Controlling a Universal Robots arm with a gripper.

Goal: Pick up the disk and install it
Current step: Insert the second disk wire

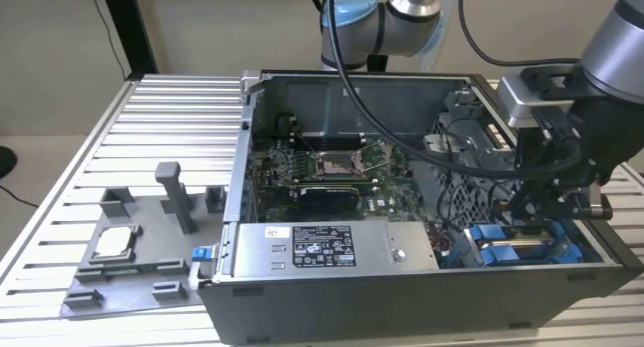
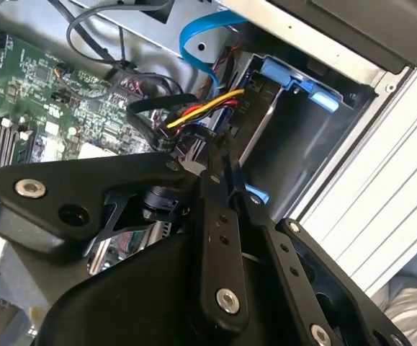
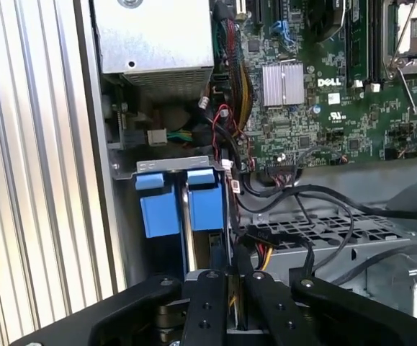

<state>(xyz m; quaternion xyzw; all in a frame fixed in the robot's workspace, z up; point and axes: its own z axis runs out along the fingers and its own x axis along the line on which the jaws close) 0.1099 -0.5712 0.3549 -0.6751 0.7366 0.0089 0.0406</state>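
Where the gripper [image 3: 230, 288] reaches down into the drive bay [image 3: 125, 216], both wrist views show its two black fingers [image 3: 207, 306] drawn close together, with a slim gap between them. Nothing can be seen clamped in that gap, so the hand is judged narrow and empty, though the tips are partly hidden by cabling.

Just beyond the fingertips stands the disk [image 3: 207, 209]. It sits on edge in the bay, its blue carrier showing at the top and a strip of bare metal beside it. A second blue tab [image 3: 158, 213] sits alongside; whether it belongs to the same carrier cannot be told.

In the exterior view, the gripper [image 1: 544, 204] hangs over the same blue parts [image 1: 503, 253], at the near corner of the computer case [image 1: 403, 302] on the exterior view's right.

Bundled cables [image 3: 266, 187] run just beside the bay. Past them lie the motherboard [image 3: 316, 108] and the power supply [image 3: 154, 36].

Farther off, outside the case on the exterior view's left, a grey fixture tray [image 1: 131, 279] rests on the slatted table [image 1: 171, 105]. It carries a small square chip [image 1: 113, 241] and no disk.

Judgement: pick-up and carry are done and the disk is in its bay. Whether it is fully seated cannot be confirmed.
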